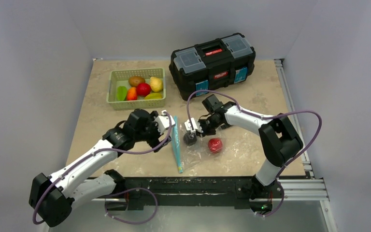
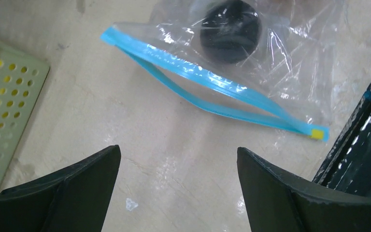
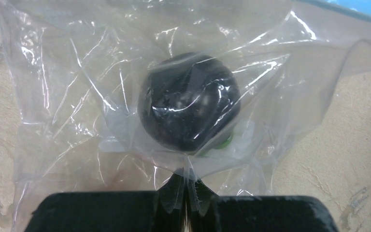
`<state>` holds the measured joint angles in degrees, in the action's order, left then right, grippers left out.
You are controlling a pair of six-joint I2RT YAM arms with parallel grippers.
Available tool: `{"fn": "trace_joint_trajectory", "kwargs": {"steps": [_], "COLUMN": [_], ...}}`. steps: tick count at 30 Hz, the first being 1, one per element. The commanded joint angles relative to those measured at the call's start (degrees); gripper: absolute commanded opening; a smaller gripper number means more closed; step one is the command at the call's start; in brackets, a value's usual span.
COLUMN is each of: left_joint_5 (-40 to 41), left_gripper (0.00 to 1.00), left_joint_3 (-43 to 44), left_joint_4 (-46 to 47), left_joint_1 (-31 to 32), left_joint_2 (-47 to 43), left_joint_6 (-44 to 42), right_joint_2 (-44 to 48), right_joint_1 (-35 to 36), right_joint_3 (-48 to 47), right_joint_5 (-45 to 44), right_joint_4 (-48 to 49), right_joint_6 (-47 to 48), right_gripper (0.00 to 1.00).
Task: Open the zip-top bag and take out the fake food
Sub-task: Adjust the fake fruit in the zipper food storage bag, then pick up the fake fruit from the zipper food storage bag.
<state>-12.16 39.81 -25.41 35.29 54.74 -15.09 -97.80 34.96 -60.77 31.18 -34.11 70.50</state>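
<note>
The zip-top bag (image 1: 195,153) lies flat near the table's front middle, its teal-blue zip strip (image 2: 207,92) slightly parted along the left side. Inside it sit a dark round fake food piece (image 3: 188,101) with a green stem and a red one (image 1: 215,145). My right gripper (image 3: 186,181) is shut on a fold of the bag's clear plastic, just behind the dark piece. My left gripper (image 2: 178,150) stands open over bare table on the near side of the zip strip, holding nothing. In the top view it (image 1: 168,126) sits by the strip's far end.
A green basket (image 1: 111,96) at the back left holds several fake fruits, and its corner (image 2: 5,106) shows in the left wrist view. A black toolbox (image 1: 212,60) stands at the back. The dark frame (image 2: 362,145) at the table's near edge lies close to the zip strip's yellow end.
</note>
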Motion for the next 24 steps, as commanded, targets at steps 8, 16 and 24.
{"fn": "trace_joint_trajectory", "kwargs": {"steps": [8, 16, 24], "left_joint_5": [-1.8, 0.6, 5.8], "left_gripper": [0.75, 0.54, 0.52], "left_joint_3": [-8.4, -5.6, -6.1], "left_joint_4": [20.8, 20.3, 23.7], "left_joint_1": [7.9, 10.4, 14.2], "left_joint_2": [3.3, 7.7, 9.1], "left_joint_6": [-12.9, -9.7, -3.6], "right_joint_2": [2.9, 3.4, 4.2], "right_joint_1": [-0.1, -1.2, -2.3], "right_joint_3": [0.3, 0.5, 0.9], "right_joint_5": [4.8, 6.0, 6.2], "right_joint_4": [-0.5, -2.1, -2.8], "right_joint_6": [3.6, 6.4, 7.7], "right_gripper": [0.00, 0.00, 0.00]}}
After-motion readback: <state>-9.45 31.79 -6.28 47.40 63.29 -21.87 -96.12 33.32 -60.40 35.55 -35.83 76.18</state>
